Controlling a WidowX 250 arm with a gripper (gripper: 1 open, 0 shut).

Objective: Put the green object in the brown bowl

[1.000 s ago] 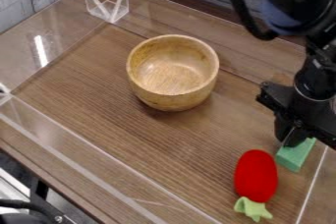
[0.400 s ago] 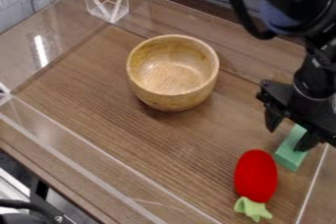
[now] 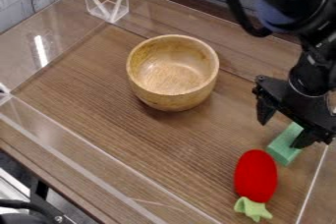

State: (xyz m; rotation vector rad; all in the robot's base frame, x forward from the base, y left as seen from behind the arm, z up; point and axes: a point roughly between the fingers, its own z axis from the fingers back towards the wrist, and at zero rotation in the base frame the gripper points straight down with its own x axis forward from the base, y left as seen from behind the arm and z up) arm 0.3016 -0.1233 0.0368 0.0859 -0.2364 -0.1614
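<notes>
Our gripper (image 3: 297, 120) was wide open over the green block (image 3: 292, 147). We had to squeeze its sides firmly before carrying it to the bowl (image 3: 172, 71).

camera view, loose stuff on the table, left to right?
brown bowl → red strawberry toy → green object, which sits under the open end effector. The toy and the green object overlap a little in their left-right span, but their centres fall in that order.

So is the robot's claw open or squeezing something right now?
The gripper: jaws open, standing on either side of the green object, which lies on the table; not squeezing it.
</notes>
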